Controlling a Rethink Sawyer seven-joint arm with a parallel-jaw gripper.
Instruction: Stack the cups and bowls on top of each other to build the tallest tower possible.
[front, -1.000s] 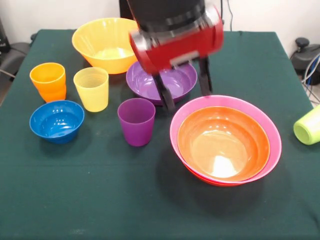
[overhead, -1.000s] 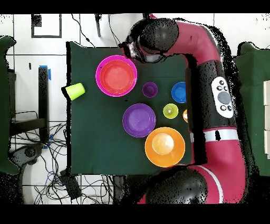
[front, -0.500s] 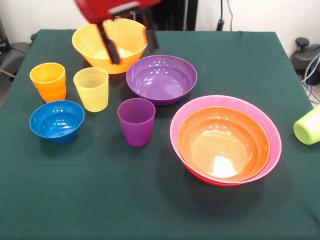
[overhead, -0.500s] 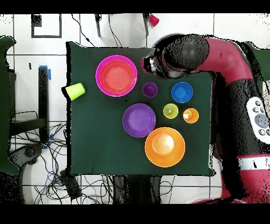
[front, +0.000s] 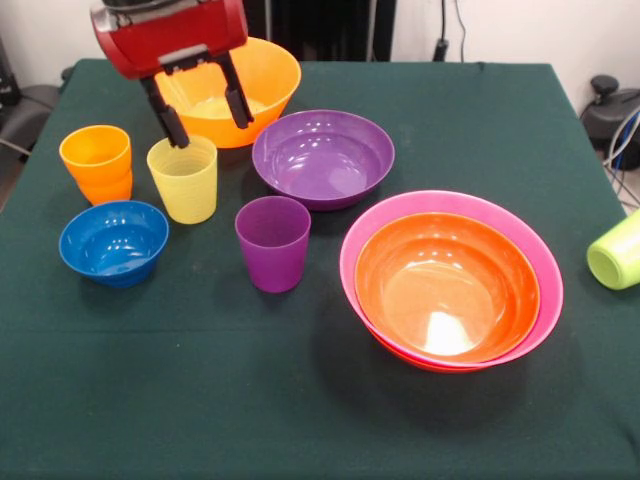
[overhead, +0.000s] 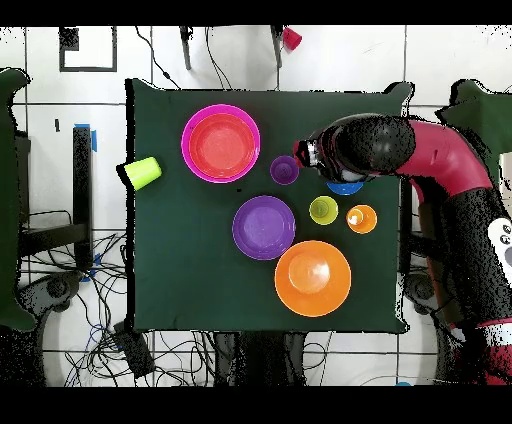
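My gripper (front: 203, 110) is open and empty. It hangs high above the table, between the purple cup and the blue bowl, well in front of the yellow-orange bowl (front: 228, 84). The orange cup (front: 97, 162) and the small blue bowl (front: 113, 241) are to the left. The purple cup (front: 272, 242) stands in front of the purple bowl (front: 322, 157). The tower is a pink bowl (front: 520, 240) with a red-orange bowl (front: 445, 288) nested in it. A red-orange rim shows under the pink bowl. The lime green cup (front: 616, 250) lies on its side at the right edge.
In the overhead view the arm (overhead: 365, 150) covers most of the blue bowl (overhead: 345, 187). The yellow cup (overhead: 323, 210) and the orange cup (overhead: 361, 218) sit beside it. The lime green cup (overhead: 143, 172) lies near the table's left edge. The green table (front: 300, 400) is bare at the front.
My gripper has moved from the table's front, beside the pink bowl, to the picture's left. It is still high above the table. No cup or bowl has moved.
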